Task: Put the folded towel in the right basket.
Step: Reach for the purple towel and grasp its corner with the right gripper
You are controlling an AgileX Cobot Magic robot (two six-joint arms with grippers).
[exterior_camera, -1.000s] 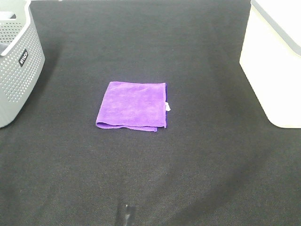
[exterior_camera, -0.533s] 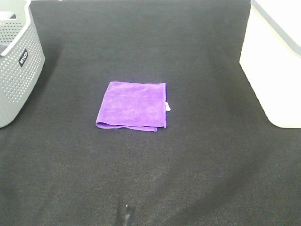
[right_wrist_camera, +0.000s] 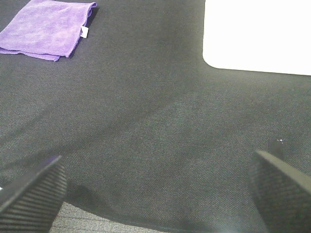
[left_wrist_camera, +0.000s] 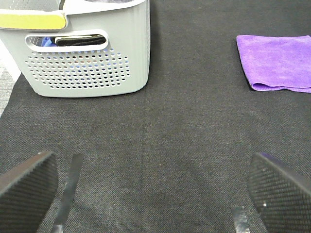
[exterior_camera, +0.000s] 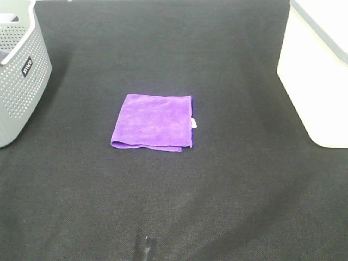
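The folded purple towel (exterior_camera: 154, 122) lies flat on the black table near the middle. It also shows in the left wrist view (left_wrist_camera: 277, 68) and in the right wrist view (right_wrist_camera: 46, 34). The right basket (exterior_camera: 318, 70) is white and stands at the right edge; its wall shows in the right wrist view (right_wrist_camera: 257, 36). My left gripper (left_wrist_camera: 150, 187) is open and empty, well away from the towel. My right gripper (right_wrist_camera: 155, 191) is open and empty, also away from it. Neither gripper shows in the exterior high view.
A grey perforated basket (exterior_camera: 19, 65) stands at the left edge and shows in the left wrist view (left_wrist_camera: 82, 53) with items inside. The table's front edge (right_wrist_camera: 121, 221) shows near my right gripper.
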